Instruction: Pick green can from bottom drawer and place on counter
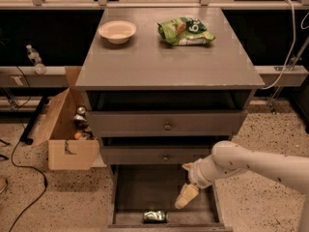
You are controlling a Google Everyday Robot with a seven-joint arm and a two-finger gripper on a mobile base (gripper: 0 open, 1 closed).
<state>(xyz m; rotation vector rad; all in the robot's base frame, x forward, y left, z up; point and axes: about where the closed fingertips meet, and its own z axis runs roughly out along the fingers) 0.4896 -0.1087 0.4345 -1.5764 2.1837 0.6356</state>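
1. Over the right part of the bottom drawer point(130, 190) hangs the gripper point(186, 197), pale yellow and tilted down and to the left. It is open.
2. The white arm point(251, 163) comes in from the right edge of the view and bends down toward this drawer.
3. The bottom drawer is pulled far out toward the camera. It is a shallow grey tray with low sides.
4. The green can point(155, 216) lies on its side on the drawer floor, close to the front wall and about in the middle of the width. It is below and to the left of the gripper, apart from it and not touched.
5. The middle drawer point(145, 156) and the top drawer point(145, 123) each have one small round knob, and both stand a little open.
6. The counter point(159, 66) carries a pale bowl point(117, 31) at the back left and a green snack bag point(185, 31) at the back right, well apart from each other.
7. On the speckled floor point(260, 129), left of the cabinet, stands an open cardboard box point(72, 153) with some small things inside. A black cable point(21, 149) lies near it.
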